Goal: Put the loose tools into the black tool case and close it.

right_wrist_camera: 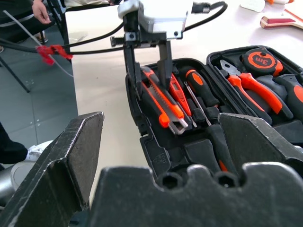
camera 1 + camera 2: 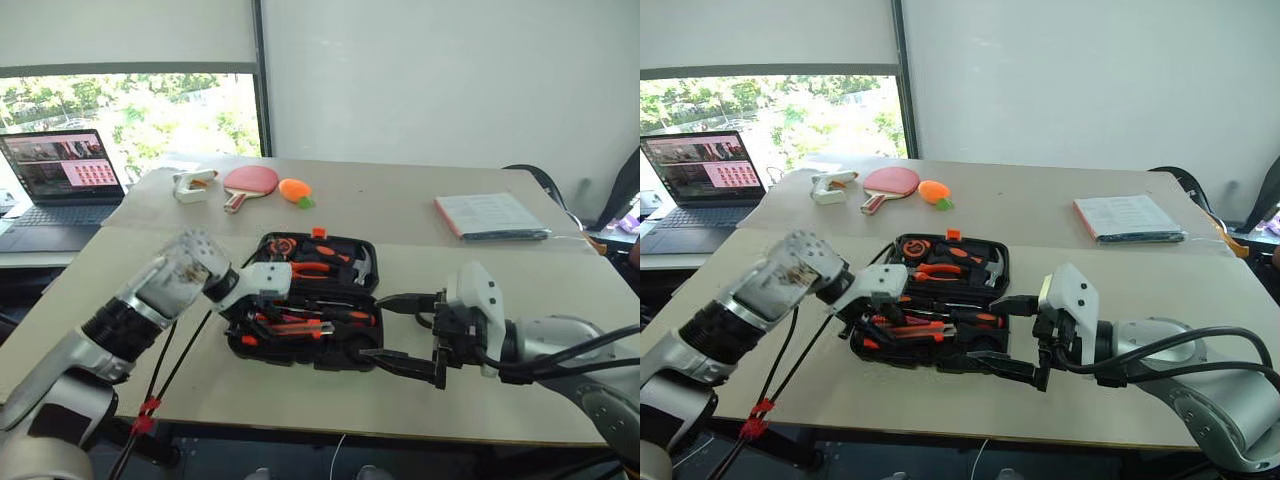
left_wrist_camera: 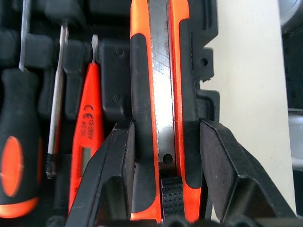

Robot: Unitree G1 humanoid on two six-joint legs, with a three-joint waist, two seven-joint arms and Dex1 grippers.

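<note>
On the beige table (image 2: 300, 395), black moulded-plastic tool case (image 2: 345, 352) lying open and flat, upper half holding orange-handled pliers (image 1: 253, 87) and an orange-and-black tape measure (image 1: 258, 60), lower half holding a black-and-orange screwdriver (image 1: 201, 87) and a small flat orange tester (image 3: 87, 137). Over the case's left end, left gripper (image 1: 147, 71) pointing down, black fingers (image 3: 111, 177) pinching the slim orange-and-black utility knife (image 3: 161, 109) by both long sides, knife lying along the outer recess of the lower half. Just off the case's right end, right gripper (image 2: 400, 330) hovering level with fingers spread wide, holding nothing.
</note>
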